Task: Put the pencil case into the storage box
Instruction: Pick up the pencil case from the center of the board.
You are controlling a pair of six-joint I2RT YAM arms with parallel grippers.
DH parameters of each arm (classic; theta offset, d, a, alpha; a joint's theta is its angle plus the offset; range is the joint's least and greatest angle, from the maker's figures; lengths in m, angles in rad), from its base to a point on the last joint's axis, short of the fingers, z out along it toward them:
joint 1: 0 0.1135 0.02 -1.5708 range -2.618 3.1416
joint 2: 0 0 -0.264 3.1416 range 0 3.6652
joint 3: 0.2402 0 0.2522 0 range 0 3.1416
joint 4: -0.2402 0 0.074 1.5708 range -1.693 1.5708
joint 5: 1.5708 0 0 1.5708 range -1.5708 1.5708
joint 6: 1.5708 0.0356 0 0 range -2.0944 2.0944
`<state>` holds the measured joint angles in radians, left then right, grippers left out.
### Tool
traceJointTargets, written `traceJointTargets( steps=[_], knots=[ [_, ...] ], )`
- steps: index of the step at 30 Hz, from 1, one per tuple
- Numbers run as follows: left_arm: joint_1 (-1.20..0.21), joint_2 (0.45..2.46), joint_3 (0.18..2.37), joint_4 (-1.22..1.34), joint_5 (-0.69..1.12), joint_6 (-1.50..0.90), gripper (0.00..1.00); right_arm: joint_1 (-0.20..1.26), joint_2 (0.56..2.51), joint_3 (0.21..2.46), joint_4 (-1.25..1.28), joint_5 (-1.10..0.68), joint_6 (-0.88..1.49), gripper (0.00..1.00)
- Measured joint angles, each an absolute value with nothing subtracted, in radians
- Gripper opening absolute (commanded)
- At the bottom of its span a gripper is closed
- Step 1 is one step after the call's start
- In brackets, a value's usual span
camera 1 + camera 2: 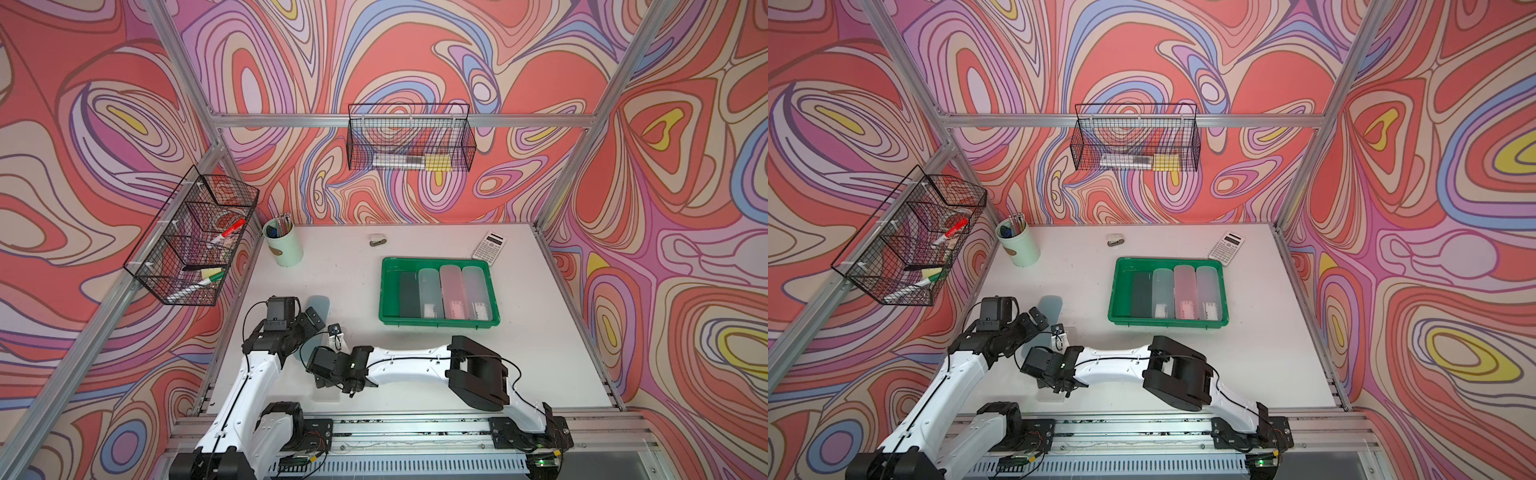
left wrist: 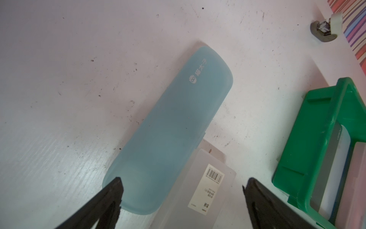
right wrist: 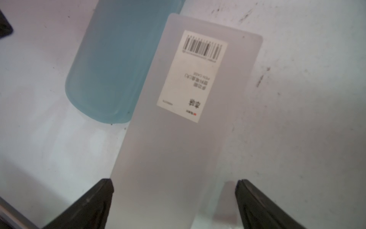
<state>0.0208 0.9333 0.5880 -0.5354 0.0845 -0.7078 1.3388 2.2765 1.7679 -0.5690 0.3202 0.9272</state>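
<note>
Frosted and clear, the frosted pencil case [image 3: 178, 154] lies flat on the white table [image 1: 540, 353] at its near left, outside the green storage box [image 1: 436, 261] and touching the blue pencil case [image 2: 164, 128] along one edge. The right gripper [image 3: 174, 183] hangs over the frosted case's end, jaws spread to either side. The left gripper [image 2: 183, 184], also spread, hovers above the blue case's end. Both top views show the right arm folded leftward along the table's front and four cases [image 1: 451, 291] abreast in the box. Only the wrist views show the barcode label [image 3: 193, 75].
</note>
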Motion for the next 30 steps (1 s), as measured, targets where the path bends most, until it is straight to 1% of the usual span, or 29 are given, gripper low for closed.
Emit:
traceJointTargets(
  steps=[8,12,17,22,30],
  knots=[
    [0.031,0.942,0.595,-0.548,0.087,-0.716,0.99,1.341,2.307,1.831,-0.629,0.318,0.922,0.98],
    [0.032,0.945,0.601,-0.549,0.101,-0.716,0.99,1.338,2.305,1.822,-0.628,0.323,0.922,0.98],
    [0.031,0.957,0.607,-0.550,0.137,-0.717,0.99,1.324,2.234,1.702,-0.580,0.326,0.928,0.98],
    [0.031,0.958,0.607,-0.550,0.160,-0.726,0.99,1.291,2.132,1.563,-0.589,0.352,0.919,0.98],
    [0.031,0.953,0.607,-0.555,0.168,-0.727,0.99,1.278,2.034,1.443,-0.601,0.375,0.857,0.98]
  ],
)
